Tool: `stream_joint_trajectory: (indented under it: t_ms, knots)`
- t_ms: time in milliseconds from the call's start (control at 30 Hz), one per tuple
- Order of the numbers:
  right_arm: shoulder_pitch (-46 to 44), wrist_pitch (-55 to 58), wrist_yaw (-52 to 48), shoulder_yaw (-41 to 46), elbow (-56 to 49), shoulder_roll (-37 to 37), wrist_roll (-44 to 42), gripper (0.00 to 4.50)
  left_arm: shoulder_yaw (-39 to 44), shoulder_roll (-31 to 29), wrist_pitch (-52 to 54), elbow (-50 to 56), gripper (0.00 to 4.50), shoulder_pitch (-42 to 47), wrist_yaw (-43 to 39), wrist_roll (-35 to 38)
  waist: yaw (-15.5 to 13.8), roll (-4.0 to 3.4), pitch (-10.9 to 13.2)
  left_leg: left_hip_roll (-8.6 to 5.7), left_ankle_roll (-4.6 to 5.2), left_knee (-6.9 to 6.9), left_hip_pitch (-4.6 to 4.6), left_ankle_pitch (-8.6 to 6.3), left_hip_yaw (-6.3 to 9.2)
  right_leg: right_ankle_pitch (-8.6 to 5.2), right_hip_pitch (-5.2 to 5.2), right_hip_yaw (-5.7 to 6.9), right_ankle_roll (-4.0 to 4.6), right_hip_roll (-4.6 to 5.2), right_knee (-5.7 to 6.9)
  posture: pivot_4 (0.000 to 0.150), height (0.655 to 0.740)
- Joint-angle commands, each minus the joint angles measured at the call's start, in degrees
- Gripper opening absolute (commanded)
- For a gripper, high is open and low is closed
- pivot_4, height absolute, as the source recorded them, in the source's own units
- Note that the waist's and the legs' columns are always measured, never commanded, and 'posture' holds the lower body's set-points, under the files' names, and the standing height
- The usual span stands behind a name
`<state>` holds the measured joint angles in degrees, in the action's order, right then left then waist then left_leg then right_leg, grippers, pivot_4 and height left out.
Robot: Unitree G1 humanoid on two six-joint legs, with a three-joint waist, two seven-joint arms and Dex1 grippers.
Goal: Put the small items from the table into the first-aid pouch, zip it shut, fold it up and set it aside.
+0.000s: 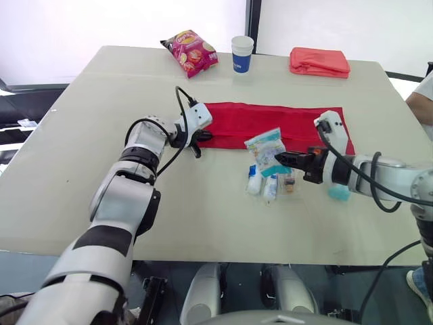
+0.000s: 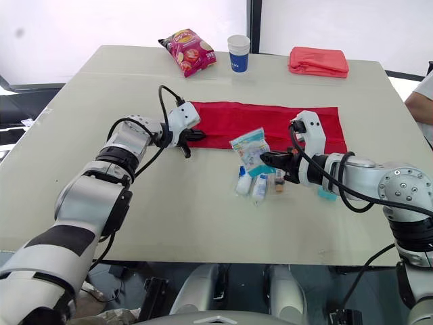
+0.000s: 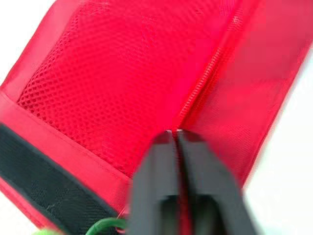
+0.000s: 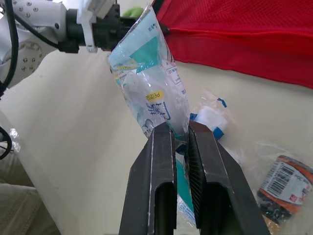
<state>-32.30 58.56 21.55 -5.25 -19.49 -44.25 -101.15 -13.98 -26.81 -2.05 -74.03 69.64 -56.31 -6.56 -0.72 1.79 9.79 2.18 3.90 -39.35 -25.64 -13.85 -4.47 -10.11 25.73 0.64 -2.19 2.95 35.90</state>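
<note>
While the first-aid pouch is lying unrolled and flat across the table, the loading step is under way, judging by the items not yet inside.

Head views: the left gripper is clamping the pouch's left end. The right gripper is holding a clear packet just off the pouch's near edge. Two small bottles, an orange packet and a teal item are waiting on the table beside it. A chip bag, a paper cup and a folded red bundle are sitting at the far edge, well apart. A person is standing at the right edge.

Left wrist view: the fingers are pressing together on red fabric beside the zipper line.

Right wrist view: the fingers are pinching the packet's lower end, leaving it upright.

The next move probably calls for carrying the packet to a pocket opening. Whether that opening is gaping enough cannot be told; a flat pocket mouth could be blocking entry.
</note>
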Motion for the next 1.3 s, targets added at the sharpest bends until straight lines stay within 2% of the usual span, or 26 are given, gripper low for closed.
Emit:
stream_joint_trajectory:
  t_ms: [33,133,233,767,1100,1200,1300]
  knots:
    - [0.41,-0.65,0.66,0.75,-2.16,0.59,-1.0,0.0,1.63,-0.39,-1.44,0.88,1.52,1.45,-0.42,-0.58,0.0,0.0,0.0,0.0,0.02,0.01,-0.02,-0.01,0.01,0.0,0.0,0.0,0.0,0.0,-0.01,0.15,0.74]
    - [0.82,-0.98,1.18,0.74,-2.75,1.24,-1.21,0.0,0.59,-0.36,-4.68,0.85,3.0,1.08,2.93,-3.18,-0.01,0.0,0.0,-0.01,0.03,0.0,-0.06,-0.02,0.05,0.0,0.01,0.01,0.0,0.0,-0.03,0.15,0.74]
    - [1.29,-1.36,1.78,0.81,-3.61,1.71,-1.44,0.0,-1.54,-0.09,-8.32,0.49,3.76,0.79,6.96,-6.94,-0.09,0.0,0.0,-0.03,0.03,0.0,-0.06,-0.02,0.05,0.0,0.0,0.01,-0.01,0.02,-0.03,0.15,0.74]
    - [3.82,-3.68,4.73,-0.29,-7.71,3.02,-2.51,0.0,2.06,1.95,-7.12,-1.92,3.76,3.92,12.96,-8.47,0.01,0.0,0.0,-0.03,0.04,-0.07,-0.05,-0.02,0.04,0.04,-0.01,0.0,-0.06,0.01,0.0,0.15,0.74]
    - [4.44,-4.58,5.43,-0.83,-8.86,3.45,-2.5,0.0,-1.74,2.33,-10.34,-2.19,3.76,3.16,16.7,-14.39,-0.02,0.0,0.0,-0.03,0.04,-0.07,-0.05,-0.02,0.04,0.04,-0.01,0.0,-0.07,0.01,0.0,0.15,0.74]
    - [4.7,-4.86,5.59,-1.16,-8.66,3.8,-2.1,0.0,-1.22,2.94,-9.95,-2.59,2.94,2.97,13.81,-14.07,-0.01,0.0,0.0,-0.03,0.04,-0.08,-0.03,-0.01,0.0,0.05,-0.01,-0.01,-0.07,0.01,0.01,0.15,0.74]
    - [4.52,-4.98,5.79,-1.66,-8.08,4.53,-1.66,0.0,1.2,3.35,-7.47,-2.82,1.56,3.37,10.15,-11.84,0.0,0.0,0.0,-0.03,0.04,-0.08,-0.04,-0.01,0.01,0.05,-0.01,-0.01,-0.07,0.0,0.01,0.15,0.74]
